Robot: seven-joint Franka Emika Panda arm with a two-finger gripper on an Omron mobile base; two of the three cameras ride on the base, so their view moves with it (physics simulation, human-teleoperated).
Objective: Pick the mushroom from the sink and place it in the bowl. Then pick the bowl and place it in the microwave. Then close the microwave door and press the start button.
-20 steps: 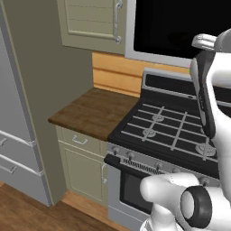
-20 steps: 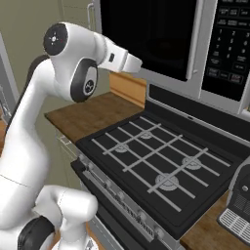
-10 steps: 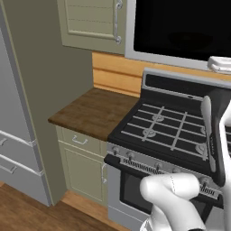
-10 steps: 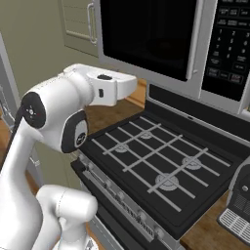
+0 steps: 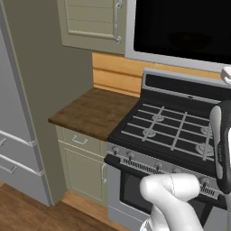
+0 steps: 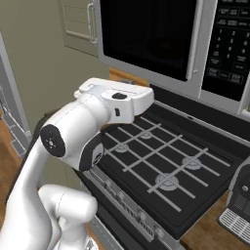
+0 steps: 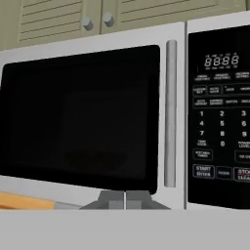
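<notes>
Rendered throughout with even, diffuse light — no single source apparent. Soft shading only under the wooden counter [image 5: 92, 113] edge and below the microwave [image 6: 205, 46]. Faint pale sheen on the black glass of the microwave door [image 7: 80, 114] — otherwise flat and glare-free. Gentle highlights on the glossy white arm [image 6: 83, 127]. Slightly soft, low-resolution detail; keypad labels on the control strip [image 7: 219, 117] blurred, mostly unreadable. No visible edge distortion.

One microwave [image 7: 122, 117], one stove [image 5: 167, 135]
</notes>
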